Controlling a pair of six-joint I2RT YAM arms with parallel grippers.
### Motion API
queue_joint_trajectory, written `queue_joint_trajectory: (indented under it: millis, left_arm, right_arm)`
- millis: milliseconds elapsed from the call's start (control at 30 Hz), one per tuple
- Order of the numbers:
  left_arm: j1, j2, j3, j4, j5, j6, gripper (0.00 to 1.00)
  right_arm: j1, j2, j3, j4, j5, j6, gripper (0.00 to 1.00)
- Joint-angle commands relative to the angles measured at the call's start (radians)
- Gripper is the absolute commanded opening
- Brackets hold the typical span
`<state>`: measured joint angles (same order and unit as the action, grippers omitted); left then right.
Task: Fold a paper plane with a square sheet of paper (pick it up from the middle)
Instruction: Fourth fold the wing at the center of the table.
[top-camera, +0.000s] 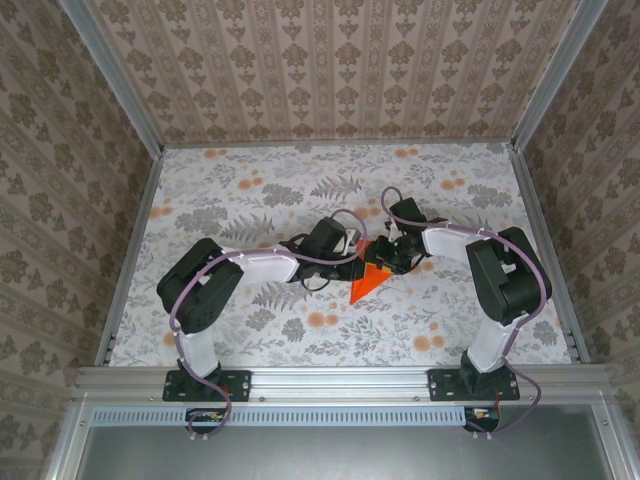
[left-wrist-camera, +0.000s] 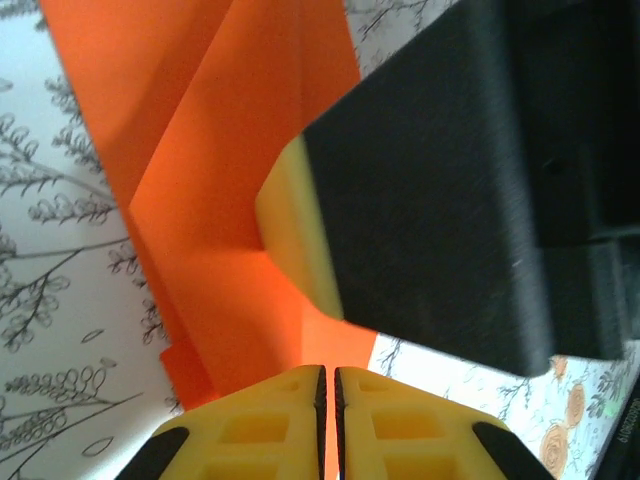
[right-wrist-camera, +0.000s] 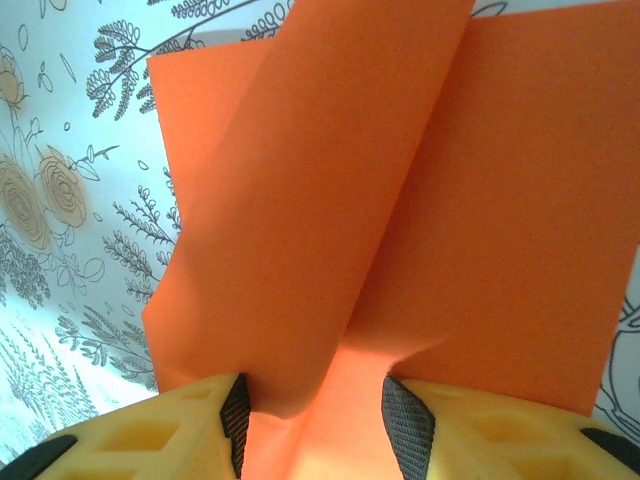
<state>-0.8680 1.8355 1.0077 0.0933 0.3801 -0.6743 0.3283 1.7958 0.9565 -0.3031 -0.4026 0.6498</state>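
The left jaws are nearly shut above the orange paper (left-wrist-camera: 230, 200), holding nothing. The right jaws stand apart, with a raised fold of the same paper between them. The paper has straight creases, and one pointed end faces the near side. It is close to the middle of the flowery worktop (top-camera: 250, 200), between the two arms.

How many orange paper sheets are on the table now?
1: the creased orange sheet, mid-table, its far part covered by the left arm and right arm. A scrap could hide underneath.
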Motion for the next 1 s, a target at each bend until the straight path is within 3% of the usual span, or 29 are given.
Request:
queue_joint_trajectory:
  millis: [0, 433, 967]
  left_arm:
    - [0.005, 0.014, 0.027, -0.018, -0.001, 0.008, 0.12]
    - [0.006, 0.048, 0.025, -0.052, -0.029, 0.013, 0.04]
    - [0.009, 0.071, 0.028, -0.068, -0.050, 0.011, 0.02]
  right_arm:
    - [0.006, 0.137, -0.074, -0.118, 0.215, -0.014, 0.48]
    - [0.015, 0.159, -0.074, -0.122, 0.248, -0.019, 0.48]
    - [0.046, 0.212, -0.058, -0.143, 0.304, -0.009, 0.47]
